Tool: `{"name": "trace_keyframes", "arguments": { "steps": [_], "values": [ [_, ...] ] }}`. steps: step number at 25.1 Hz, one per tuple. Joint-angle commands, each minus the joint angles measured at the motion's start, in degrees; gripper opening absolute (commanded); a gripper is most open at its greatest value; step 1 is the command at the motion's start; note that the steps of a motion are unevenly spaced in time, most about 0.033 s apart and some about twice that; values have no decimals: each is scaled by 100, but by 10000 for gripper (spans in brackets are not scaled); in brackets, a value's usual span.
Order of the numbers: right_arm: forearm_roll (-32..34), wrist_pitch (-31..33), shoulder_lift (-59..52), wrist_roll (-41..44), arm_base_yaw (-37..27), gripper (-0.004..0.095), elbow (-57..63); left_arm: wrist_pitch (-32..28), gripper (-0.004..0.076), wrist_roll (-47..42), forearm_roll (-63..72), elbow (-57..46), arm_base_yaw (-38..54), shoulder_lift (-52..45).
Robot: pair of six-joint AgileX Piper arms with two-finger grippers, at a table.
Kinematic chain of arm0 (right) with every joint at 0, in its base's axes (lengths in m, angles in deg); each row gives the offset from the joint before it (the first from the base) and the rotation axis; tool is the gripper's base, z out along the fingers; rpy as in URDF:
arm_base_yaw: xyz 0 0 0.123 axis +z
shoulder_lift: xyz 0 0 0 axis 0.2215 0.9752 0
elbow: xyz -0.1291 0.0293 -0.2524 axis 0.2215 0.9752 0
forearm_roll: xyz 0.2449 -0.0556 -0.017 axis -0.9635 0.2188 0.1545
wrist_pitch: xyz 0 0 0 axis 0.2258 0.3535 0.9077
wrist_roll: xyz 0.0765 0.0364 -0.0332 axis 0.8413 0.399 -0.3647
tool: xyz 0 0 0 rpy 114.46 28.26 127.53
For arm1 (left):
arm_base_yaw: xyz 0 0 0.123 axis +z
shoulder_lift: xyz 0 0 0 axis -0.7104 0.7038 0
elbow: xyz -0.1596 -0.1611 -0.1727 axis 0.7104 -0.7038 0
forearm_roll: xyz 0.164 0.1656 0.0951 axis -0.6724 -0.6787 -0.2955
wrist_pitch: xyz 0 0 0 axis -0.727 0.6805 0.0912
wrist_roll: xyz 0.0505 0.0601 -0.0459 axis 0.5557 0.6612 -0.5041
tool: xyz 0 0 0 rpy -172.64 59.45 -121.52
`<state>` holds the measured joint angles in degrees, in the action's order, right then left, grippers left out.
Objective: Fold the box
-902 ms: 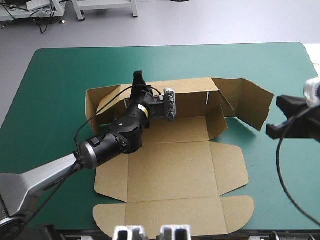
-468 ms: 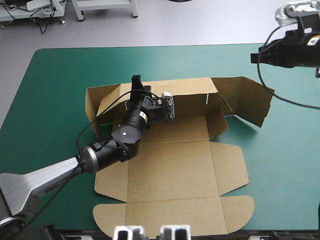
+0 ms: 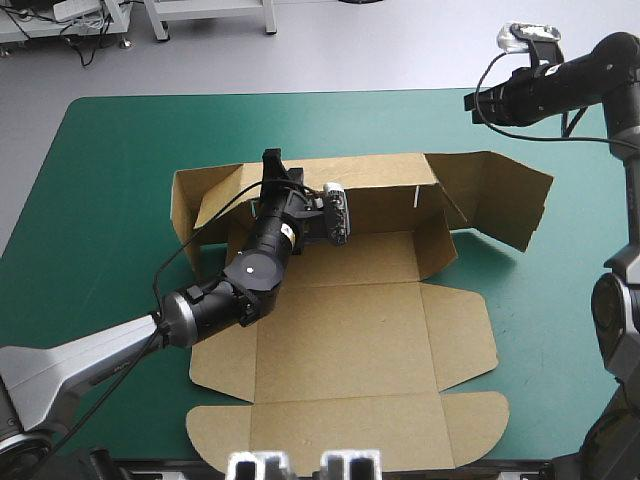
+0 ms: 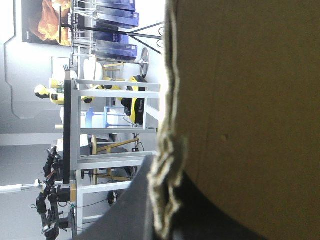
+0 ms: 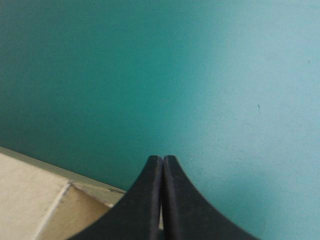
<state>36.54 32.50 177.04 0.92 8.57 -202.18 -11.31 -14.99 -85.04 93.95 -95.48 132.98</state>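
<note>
Box: brown box [image 3: 340, 330], cut sheet, mid-table on teal-green cover [image 3: 110, 200], part-way set up.
Flat parts: base + front panels lie flat, on the near side of the L gripper [image 3: 272, 162]; rounded lid flaps [image 3: 225, 430] by table's near edge.
Rear wall: rear wall [image 3: 375, 185] stands raised and runs off to the L gripper's right.
End flaps: both half up. Left end flap [image 3: 200, 205] is just beside the L gripper. Right end flap [image 3: 505, 205] is at the wall's other end, on the R gripper's [image 5: 162, 160] side.
L gripper pos: at rear wall's top edge, near its left end. Its arm comes from table's near-left corner, over the box's left part.
L grip: clamped on the box. In the wrist view the board edge [image 4: 167, 125] runs out ahead from btw the black fingers [image 4: 135, 210], and the board face fills one side.
R gripper pos: raised, over table's far-right area, apart from the box, touching nothing.
R grip: pressed together, tips meet in one point, nothing btw them.
Under R gripper: bare cover ahead; a corner of the box board off to one side, below.
</note>
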Motion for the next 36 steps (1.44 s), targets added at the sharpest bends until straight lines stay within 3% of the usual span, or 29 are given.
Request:
{"name": "trace_keyframes", "arguments": {
  "steps": [1,11,16,20,26,29,36],
  "values": [
    [-148,-150,4,-78,7,-23,-185,114,-11,-166,-460,179,-50,-268],
    [-191,69,507,-283,75,-23,-148,172,-11,-166,-474,179,-50,-268],
    [462,69,254,-284,264,-23,65,236,-11,-181,-498,179,-50,-268],
    [553,69,-73,-574,260,-23,747,416,-11,-320,-498,179,-50,-268],
    [313,69,-943,-1258,163,-25,1864,416,-11,-320,-513,179,-50,-268],
    [-340,69,-1210,-1897,154,-24,2389,416,-11,-320,-513,179,-50,-268],
    [-1143,-1342,-1746,-3152,154,-25,4123,389,-11,-299,-513,179,-50,-268]
  ]
}}
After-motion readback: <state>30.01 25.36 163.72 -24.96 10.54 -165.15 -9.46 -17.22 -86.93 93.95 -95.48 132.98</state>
